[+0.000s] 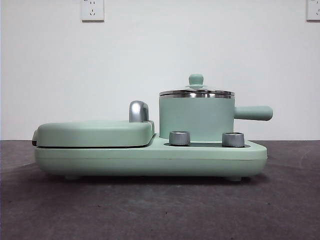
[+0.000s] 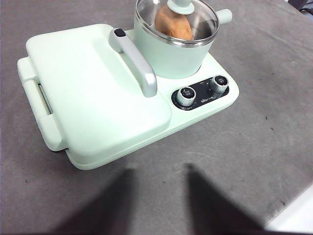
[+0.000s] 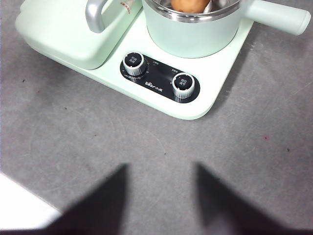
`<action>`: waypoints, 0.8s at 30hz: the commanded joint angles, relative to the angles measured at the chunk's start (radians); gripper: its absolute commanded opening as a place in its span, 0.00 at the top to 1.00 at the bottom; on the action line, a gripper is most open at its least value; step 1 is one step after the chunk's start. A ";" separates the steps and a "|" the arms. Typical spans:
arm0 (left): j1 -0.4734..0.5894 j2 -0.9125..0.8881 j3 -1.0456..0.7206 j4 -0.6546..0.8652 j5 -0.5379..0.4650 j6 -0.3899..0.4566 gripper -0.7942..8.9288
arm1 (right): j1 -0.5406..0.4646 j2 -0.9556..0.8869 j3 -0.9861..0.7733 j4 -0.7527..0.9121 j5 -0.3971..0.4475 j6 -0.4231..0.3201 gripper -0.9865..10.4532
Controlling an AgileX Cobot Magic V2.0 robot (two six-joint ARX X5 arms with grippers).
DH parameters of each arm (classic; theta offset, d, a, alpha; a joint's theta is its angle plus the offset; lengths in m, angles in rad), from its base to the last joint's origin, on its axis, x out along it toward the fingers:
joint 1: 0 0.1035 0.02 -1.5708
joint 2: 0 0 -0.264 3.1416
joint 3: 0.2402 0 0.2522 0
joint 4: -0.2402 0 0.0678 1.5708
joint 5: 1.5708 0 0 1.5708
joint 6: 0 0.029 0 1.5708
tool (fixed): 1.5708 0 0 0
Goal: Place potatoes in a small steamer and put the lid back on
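The mint-green cylindrical steamer pot with a steel rim sat on the right-hand part of the long mint-green appliance base as the front view showed it, its straight green side handle pointing right. The round glass lid with steel rim and small mint-green knob rested flat on the pot's rim, closed. Through the glass in the left wrist view, the oblong orange-brown potato lay inside the pot; its top also showed in the right wrist view.

Beside the pot, the flat mint-green hinged griddle cover was down, with its curved silver handle just next to the pot wall. Two silver round dials sat on a black oval panel on the base, in front of the pot.

The left gripper hung over the dark grey table surface, near the base but apart from it, jaws spread with a clear gap and nothing between them. The right gripper also hung over the table near the panel corner of the base, touching nothing, jaws spread and empty. Neither arm showed in the front view. Two white wall sockets sat on the white wall behind.
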 commanded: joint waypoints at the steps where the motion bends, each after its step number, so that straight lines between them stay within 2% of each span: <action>1: -0.006 0.008 0.010 0.019 -0.001 -0.024 0.91 | 0.010 0.005 0.010 0.010 0.001 -0.010 0.90; 11: -0.006 0.011 0.010 0.058 -0.001 -0.029 0.91 | 0.009 0.003 0.011 0.009 0.000 -0.009 0.90; 14: 0.003 -0.016 -0.039 0.132 -0.005 -0.029 0.91 | 0.009 0.003 0.011 0.009 0.000 -0.009 0.90; 16: 0.042 -0.061 -0.130 0.252 0.009 -0.003 0.91 | 0.009 0.003 0.011 0.009 0.000 -0.009 0.90; 17: 0.065 -0.092 -0.184 0.307 0.029 0.033 0.91 | 0.009 0.003 0.011 0.009 0.000 -0.009 0.90; 18: 0.099 -0.130 -0.258 0.392 0.042 0.110 0.91 | 0.009 0.003 0.011 0.009 0.000 -0.009 0.90; 19: 0.140 -0.174 -0.336 0.467 0.055 0.130 0.91 | 0.009 0.002 0.011 0.009 0.000 -0.009 0.90; 24: 0.376 -0.394 -0.713 0.696 0.042 0.154 0.91 | 0.009 0.002 0.011 0.009 0.000 -0.009 0.90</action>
